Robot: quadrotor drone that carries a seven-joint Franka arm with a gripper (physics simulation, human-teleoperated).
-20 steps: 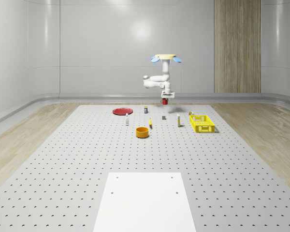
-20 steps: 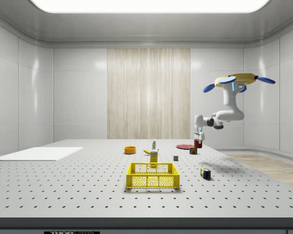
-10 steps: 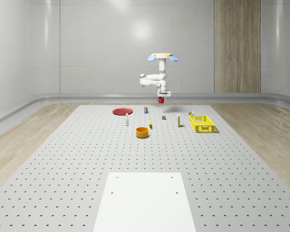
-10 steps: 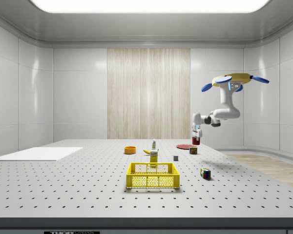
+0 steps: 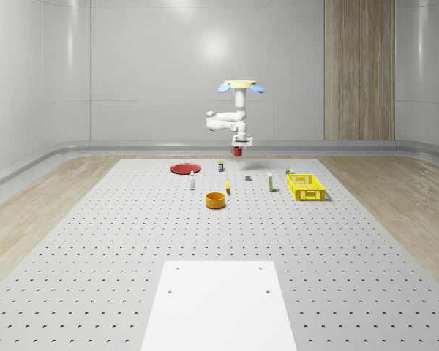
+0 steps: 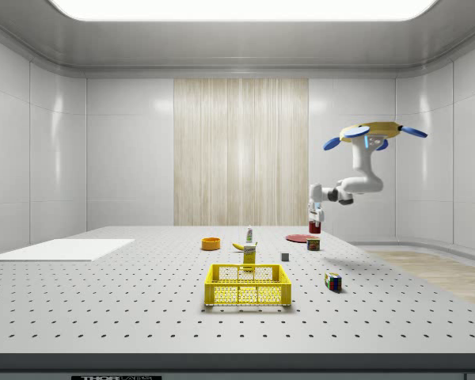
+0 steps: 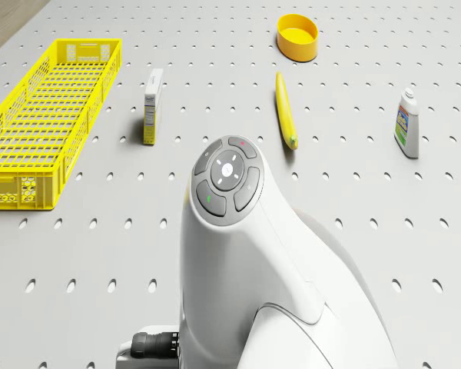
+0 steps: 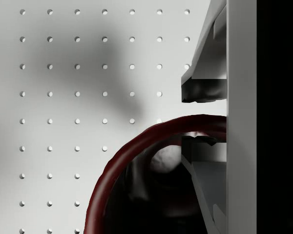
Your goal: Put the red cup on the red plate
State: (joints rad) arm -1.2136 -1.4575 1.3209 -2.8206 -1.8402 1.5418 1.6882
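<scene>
A: Where is the drone (image 5: 241,85)?

B: It hovers high over the far part of the perforated surface (image 5: 132,241). In the whole-scene view it hangs to the right of the red plate (image 5: 184,168), with its white arm (image 5: 228,121) folded below it.

A: And the hand (image 5: 238,150)?

B: It points down, well above the surface, and its fingers (image 8: 205,87) are closed on the rim of the red cup (image 8: 151,170), 1 outside the wall and 1 inside. The cup is off the surface, apart from the plate.

A: What lies beneath?

B: A yellow crate (image 7: 42,115), a small carton (image 7: 152,105), a banana (image 7: 285,110), a yellow bowl (image 7: 297,36) and a white bottle (image 7: 407,123), all standing apart. In the side view, a colored cube (image 6: 332,280) sits alone on the side view's right.
</scene>
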